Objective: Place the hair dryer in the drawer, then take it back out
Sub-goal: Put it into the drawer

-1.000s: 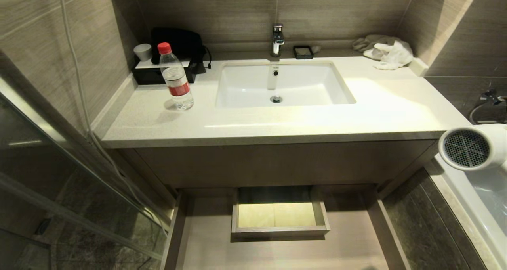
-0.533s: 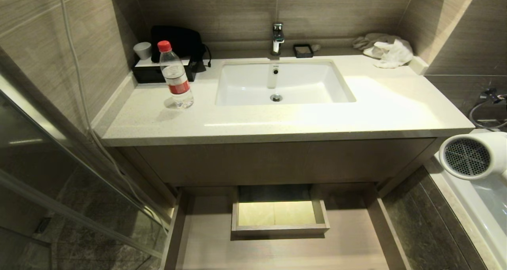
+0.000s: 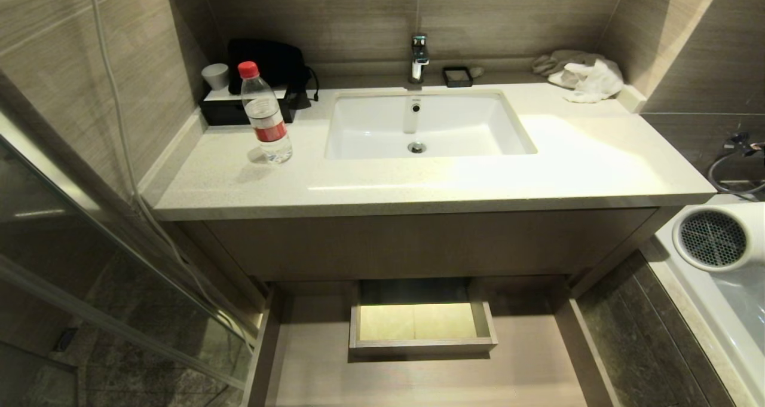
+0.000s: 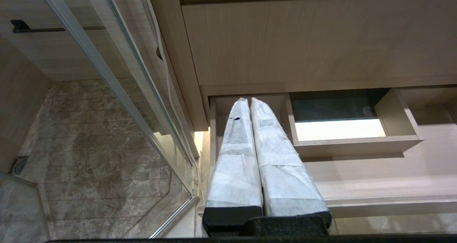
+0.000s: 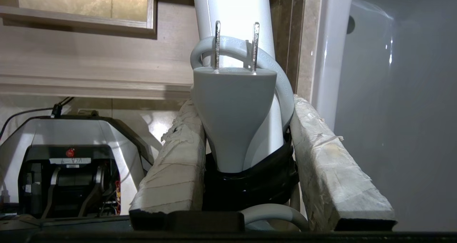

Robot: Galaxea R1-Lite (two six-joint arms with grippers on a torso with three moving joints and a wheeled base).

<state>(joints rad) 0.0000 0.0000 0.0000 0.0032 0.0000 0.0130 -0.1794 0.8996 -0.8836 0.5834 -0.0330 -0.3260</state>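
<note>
**Dryer held at the right of the vanity, drawer open below**

Right gripper (image 5: 246, 136): its two taped fingers (image 5: 171, 164) stand partly apart and are clamped on the handle of the dryer (image 3: 720, 236), one on each side. The bundled cord and the plug (image 5: 234, 111), prongs pointing away from the wrist, lie against the handle between the fingers, and a band of black tape wraps the handle near their base. In the head view only the dryer's round body shows, at the right edge of the frame, its grey mesh grille facing the camera. It hangs in the air over the white rim of the tub (image 3: 711, 311), beside and just below the right end of the counter (image 3: 418, 180), well apart from the drawer.

Drawer (image 3: 526, 359): pulled out under the vanity front, with the boxed cutout (image 3: 423, 348) in its middle. Nothing lies on the visible part of its floor.

Left gripper (image 4: 250, 104): fingers pressed together, holding nothing, pointing toward the drawer's left end, next to the glass door (image 4: 117, 89).

On the counter: a bottle (image 3: 265, 115) with a red cap at the left, the sink (image 3: 514, 138) in the centre, cloths (image 3: 583, 75) in the far right corner.
</note>
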